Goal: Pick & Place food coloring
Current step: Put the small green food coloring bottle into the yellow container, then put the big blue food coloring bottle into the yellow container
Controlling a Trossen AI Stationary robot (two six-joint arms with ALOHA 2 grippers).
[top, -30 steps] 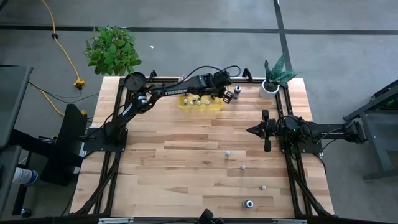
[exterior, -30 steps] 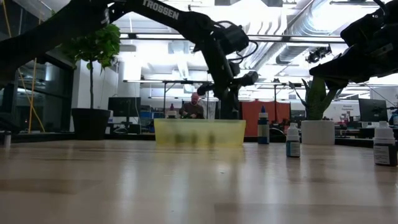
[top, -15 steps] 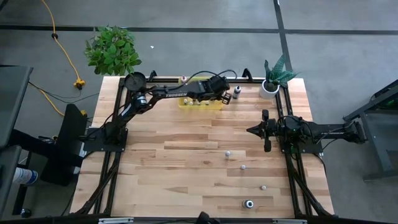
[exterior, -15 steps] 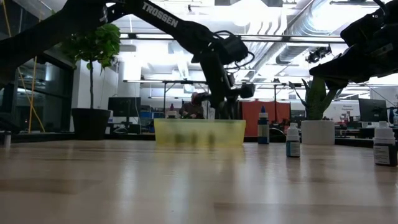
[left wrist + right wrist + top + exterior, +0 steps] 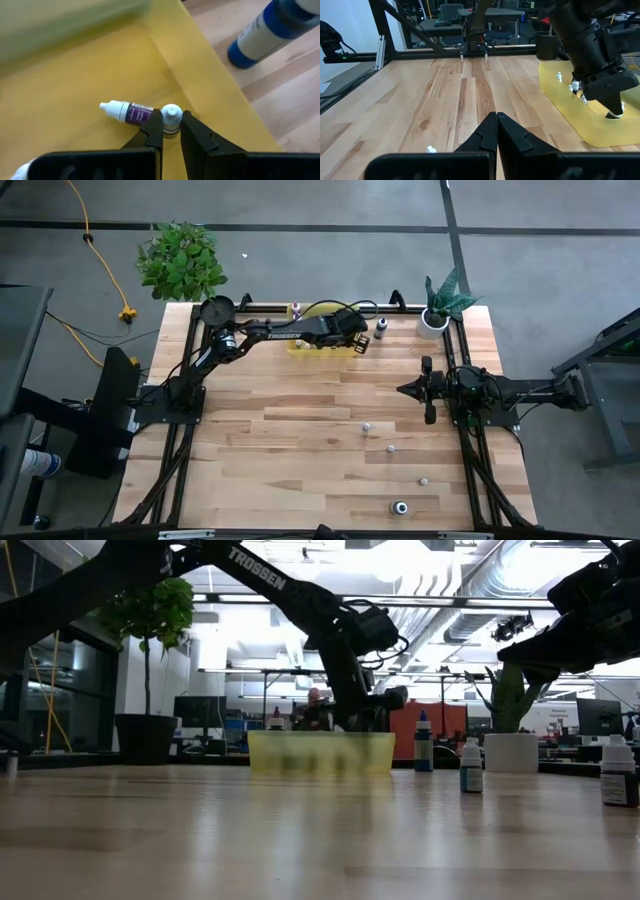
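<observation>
From above, the wood table point(image 5: 300, 430) holds a yellow bin point(image 5: 322, 345) with loose bottles point(image 5: 367, 425) well apart. Wrist view: my left gripper point(image 5: 171, 131) grasps a food coloring bottle point(image 5: 171, 118) inside the bin, beside a purple one point(image 5: 127, 111). My right gripper point(image 5: 496, 129) waits clenched.

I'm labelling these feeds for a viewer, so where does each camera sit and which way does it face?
High view: overhead, straight down on table; both arms show.
Low view: table height, facing the room across yellow bin; arms overhead.
Left wrist view: above the bin, left gripper shut on a small bottle.
Right wrist view: level across table, right gripper shut; left arm beyond.
Shared: the bin appears in all four.
</observation>
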